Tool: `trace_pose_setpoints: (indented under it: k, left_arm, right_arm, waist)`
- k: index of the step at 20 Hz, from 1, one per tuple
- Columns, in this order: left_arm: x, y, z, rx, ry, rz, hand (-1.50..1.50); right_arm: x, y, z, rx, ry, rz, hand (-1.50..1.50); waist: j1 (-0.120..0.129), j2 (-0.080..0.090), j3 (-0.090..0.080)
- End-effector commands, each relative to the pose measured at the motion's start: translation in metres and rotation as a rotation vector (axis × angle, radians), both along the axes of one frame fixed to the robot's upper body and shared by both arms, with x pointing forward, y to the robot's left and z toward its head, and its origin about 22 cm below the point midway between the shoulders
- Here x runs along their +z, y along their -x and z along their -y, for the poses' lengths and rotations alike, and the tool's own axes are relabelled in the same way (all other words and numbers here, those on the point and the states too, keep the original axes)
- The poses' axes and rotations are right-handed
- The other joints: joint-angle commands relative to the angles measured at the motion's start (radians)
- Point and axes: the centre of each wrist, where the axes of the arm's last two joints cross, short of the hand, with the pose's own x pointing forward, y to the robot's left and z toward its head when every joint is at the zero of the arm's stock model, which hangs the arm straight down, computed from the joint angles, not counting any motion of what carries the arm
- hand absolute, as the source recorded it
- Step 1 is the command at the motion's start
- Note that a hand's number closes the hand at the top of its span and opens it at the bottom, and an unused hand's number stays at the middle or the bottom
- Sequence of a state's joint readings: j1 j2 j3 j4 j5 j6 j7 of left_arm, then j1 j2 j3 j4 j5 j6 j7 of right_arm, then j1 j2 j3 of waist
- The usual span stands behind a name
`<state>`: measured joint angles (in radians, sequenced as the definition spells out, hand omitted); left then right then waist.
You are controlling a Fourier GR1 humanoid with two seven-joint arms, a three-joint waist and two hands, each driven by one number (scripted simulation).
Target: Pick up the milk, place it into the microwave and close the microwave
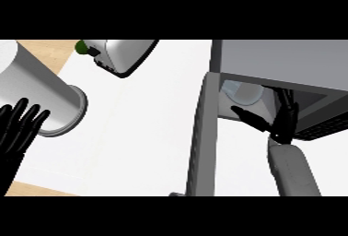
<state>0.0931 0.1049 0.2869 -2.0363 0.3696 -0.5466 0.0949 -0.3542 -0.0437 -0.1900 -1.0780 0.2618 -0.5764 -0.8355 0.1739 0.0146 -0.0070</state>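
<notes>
Milk point(242, 93) inside open microwave point(285, 60), right hand point(281, 126) spread just beside it, left hand point(15, 133) spread at left edge

One grey boxy microwave point(285, 60), one pale rounded milk container point(243, 93), one shiny silver toaster point(125, 53), one white cylinder point(35, 80), two black hands: left hand point(17, 131), right hand point(280, 129).

Left hand point(17, 131): matte black, long slim fingers.
Right hand point(281, 129): black, slender fingers and a thumb.
Right forearm point(293, 170): smooth light grey, rounded casing.
</notes>
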Motion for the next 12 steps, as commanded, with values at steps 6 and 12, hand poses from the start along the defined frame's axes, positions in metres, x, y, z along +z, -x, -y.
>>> trace_pose_setpoints:
  k: [6, 12]
  left_arm:
    - [-0.001, -0.006, 0.012, -0.007, -0.011, 0.000, -1.50]
    - [-0.006, -0.005, 0.023, 0.006, 0.016, -0.006, -1.50]
  right_arm:
    - [0.008, -0.040, -0.001, -0.008, -0.122, -0.251, -1.50]
    - [0.025, -0.065, 0.004, 0.076, -0.155, -0.360, -1.50]
  waist:
    - [0.000, 0.041, 0.008]
    - [-0.022, 0.030, 0.009]
